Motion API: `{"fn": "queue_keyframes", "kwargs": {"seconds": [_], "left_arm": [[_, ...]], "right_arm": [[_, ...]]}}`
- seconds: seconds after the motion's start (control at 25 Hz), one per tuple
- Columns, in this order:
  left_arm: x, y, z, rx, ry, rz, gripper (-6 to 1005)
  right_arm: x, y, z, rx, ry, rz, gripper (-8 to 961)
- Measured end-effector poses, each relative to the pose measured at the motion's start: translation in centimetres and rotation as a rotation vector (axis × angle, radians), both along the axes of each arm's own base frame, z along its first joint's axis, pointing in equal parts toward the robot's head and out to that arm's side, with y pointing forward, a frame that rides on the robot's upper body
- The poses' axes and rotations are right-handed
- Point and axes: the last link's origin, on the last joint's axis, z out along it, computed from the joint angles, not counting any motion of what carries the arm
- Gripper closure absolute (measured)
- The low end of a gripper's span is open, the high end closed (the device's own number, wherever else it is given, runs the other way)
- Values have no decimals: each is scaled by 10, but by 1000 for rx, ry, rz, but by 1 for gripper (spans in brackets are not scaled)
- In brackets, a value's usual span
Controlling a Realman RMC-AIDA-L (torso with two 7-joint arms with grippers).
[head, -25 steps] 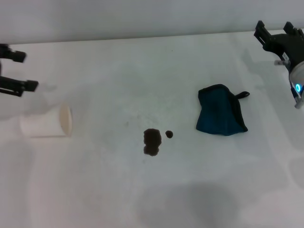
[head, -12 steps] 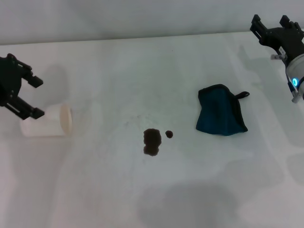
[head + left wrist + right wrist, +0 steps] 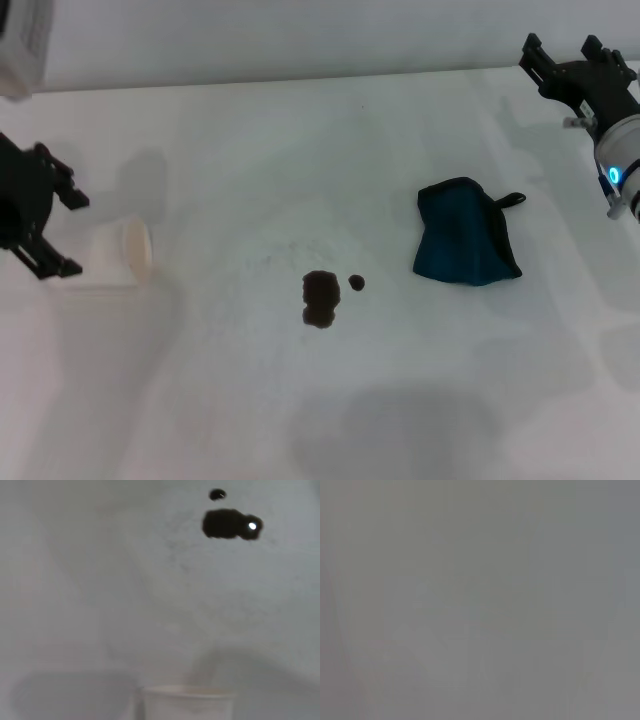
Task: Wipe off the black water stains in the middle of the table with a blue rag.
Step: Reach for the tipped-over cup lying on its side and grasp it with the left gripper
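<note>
We see black water stains (image 3: 320, 298) mid surface (image 3: 300, 160), blotch plus small dot just beside. Blue rag (image 3: 464, 245) lies crumpled well to our right of stains, untouched. Left gripper (image 3: 62, 232) open, fingers spread, hovering at far left beside tipped white paper cup (image 3: 122, 258). Right gripper (image 3: 560, 62) open, up at far right corner, apart from rag.

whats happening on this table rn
Nothing is being wiped yet. The black water stains sit untouched in the middle of the table, and the blue rag lies crumpled to their right, with nothing holding it. The right claw hovers open beyond the rag at the far right. The left claw is open beside a tipped white paper cup on the left.
</note>
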Motion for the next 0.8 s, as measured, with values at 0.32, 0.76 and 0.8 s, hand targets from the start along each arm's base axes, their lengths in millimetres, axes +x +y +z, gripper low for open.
{"fn": "queue_keyframes", "kwargs": {"seconds": [0.32, 0.76, 0.8], "left_arm": [[-11, -4, -10, -15, 55, -23, 123], [-14, 0, -14, 8, 78, -48, 124], [-15, 0, -15, 10, 79, -50, 123]], "right_arm": [[-4, -1, -8, -22, 19, -2, 97], [0, -6, -12, -31, 34, -19, 97], [-1, -6, -12, -31, 34, -18, 97]]}}
